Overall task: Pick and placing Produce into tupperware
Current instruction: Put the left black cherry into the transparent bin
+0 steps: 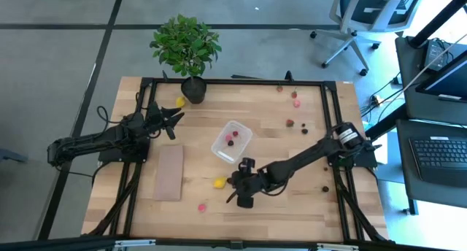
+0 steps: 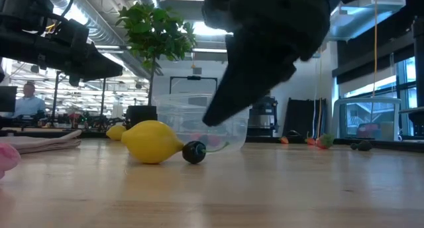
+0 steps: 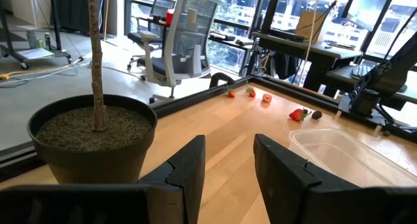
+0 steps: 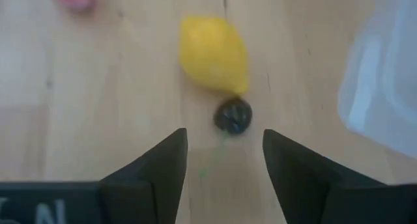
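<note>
The clear tupperware (image 1: 231,141) stands mid-table with a few red and dark pieces of produce inside. A yellow lemon (image 4: 214,53) and a small dark round piece (image 4: 233,114) lie on the wood side by side, near the tub's near side. My right gripper (image 1: 237,187) slants down just short of the dark piece, open, its fingertips (image 2: 213,116) above the table and touching nothing. More produce lies loose: a pink piece (image 1: 202,206), a yellow one (image 1: 180,101) and red ones (image 1: 295,99). My left gripper (image 1: 175,121) waits level at the far left by the plant pot, open with nothing between its fingers.
A potted plant (image 1: 187,50) stands at the table's far edge. A flat tan board (image 1: 169,172) lies left of the tub. Dark pieces (image 1: 325,188) lie near the right arm. Bare wood stretches along the near edge.
</note>
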### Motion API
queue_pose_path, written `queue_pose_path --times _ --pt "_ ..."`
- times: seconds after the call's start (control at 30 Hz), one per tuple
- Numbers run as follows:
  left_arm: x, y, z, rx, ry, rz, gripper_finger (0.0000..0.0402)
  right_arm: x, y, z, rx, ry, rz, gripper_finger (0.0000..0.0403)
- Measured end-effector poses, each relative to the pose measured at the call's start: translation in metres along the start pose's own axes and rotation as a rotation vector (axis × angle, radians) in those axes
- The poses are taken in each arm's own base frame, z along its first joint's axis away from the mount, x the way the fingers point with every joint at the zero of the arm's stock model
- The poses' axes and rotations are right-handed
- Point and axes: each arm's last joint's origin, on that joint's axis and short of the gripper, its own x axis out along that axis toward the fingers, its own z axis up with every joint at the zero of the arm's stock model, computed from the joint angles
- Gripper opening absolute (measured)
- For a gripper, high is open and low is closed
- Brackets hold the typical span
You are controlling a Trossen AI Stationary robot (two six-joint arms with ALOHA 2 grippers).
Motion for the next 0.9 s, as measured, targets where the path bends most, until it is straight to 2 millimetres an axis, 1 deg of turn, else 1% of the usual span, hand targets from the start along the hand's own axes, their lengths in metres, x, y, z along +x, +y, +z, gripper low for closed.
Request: queue_pose_path --times 0.1,0.5,0.73,0.9 --pt "0.0 0.0 0.0 0.0 0.0 0.0 0.0124 0.003 -0.001 -0.004 0.011 0.028 -0.014 0.0196" --pt "0.0 0.0 0.0 0.002 0.0 0.0 0.0124 0.004 0.0 -0.006 0.029 0.054 0.013 0.0195" --pt "0.0 0.0 0.0 0.002 0.0 0.0 0.0124 0.009 -0.003 -0.017 0.031 0.062 0.012 0.0195" --pt "0.0 0.0 0.0 0.002 0.0 0.0 0.0124 0.009 -0.001 -0.014 0.037 0.041 0.047 0.0195"
